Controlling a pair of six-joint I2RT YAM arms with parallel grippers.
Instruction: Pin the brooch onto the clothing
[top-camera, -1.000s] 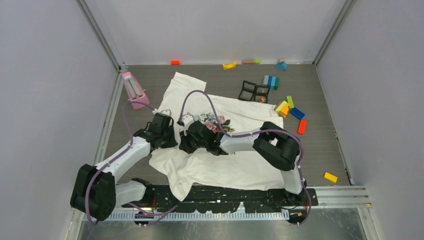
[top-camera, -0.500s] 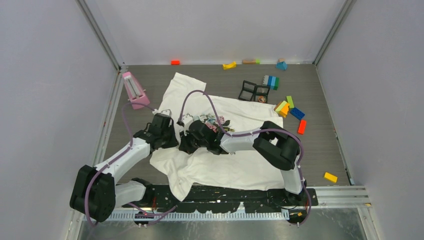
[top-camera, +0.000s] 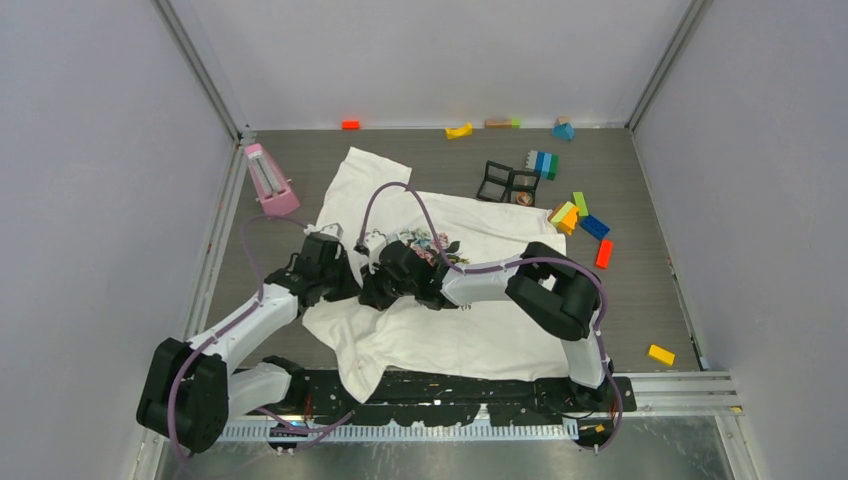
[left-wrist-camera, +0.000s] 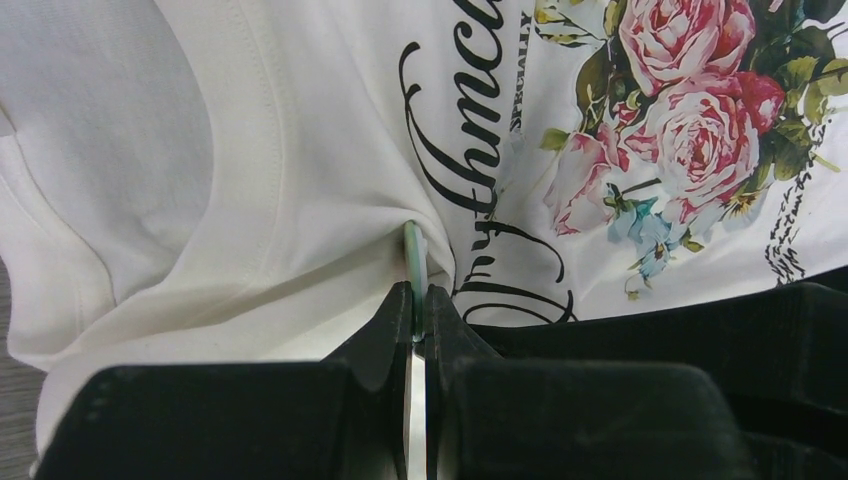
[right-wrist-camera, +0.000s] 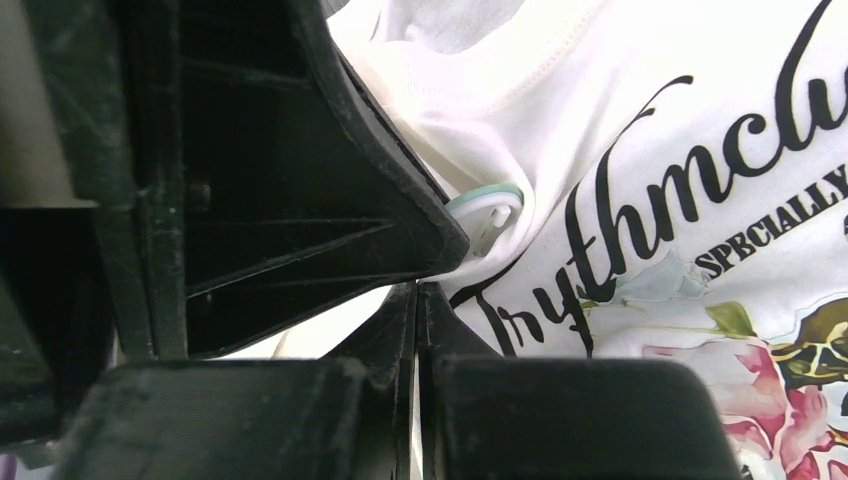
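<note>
The clothing (top-camera: 470, 330), a white T-shirt with a rose print (left-wrist-camera: 690, 120) and dark cursive lettering (right-wrist-camera: 690, 180), lies crumpled mid-table. Both grippers meet at its chest, just left of the print. My left gripper (left-wrist-camera: 418, 295) is shut on the brooch (left-wrist-camera: 413, 255), a thin pale-green disc seen edge-on and pressed into a raised fold of cloth. From the right wrist, the brooch (right-wrist-camera: 487, 200) shows as a green-and-white rim under that fold. My right gripper (right-wrist-camera: 417, 292) is shut with shirt fabric running into its tips, right beside the left fingers (right-wrist-camera: 330, 180). The brooch is hidden in the top view.
A pink stand (top-camera: 268, 180) sits left of the shirt. A black four-cell frame (top-camera: 508, 181) and several coloured bricks (top-camera: 580, 215) lie to the back right. More bricks (top-camera: 459, 130) line the back wall. A yellow brick (top-camera: 660, 354) lies near right.
The left arm has shifted slightly nearer and to the right, closing in on the right gripper. Both grippers stay shut in the same spot on the shirt.
</note>
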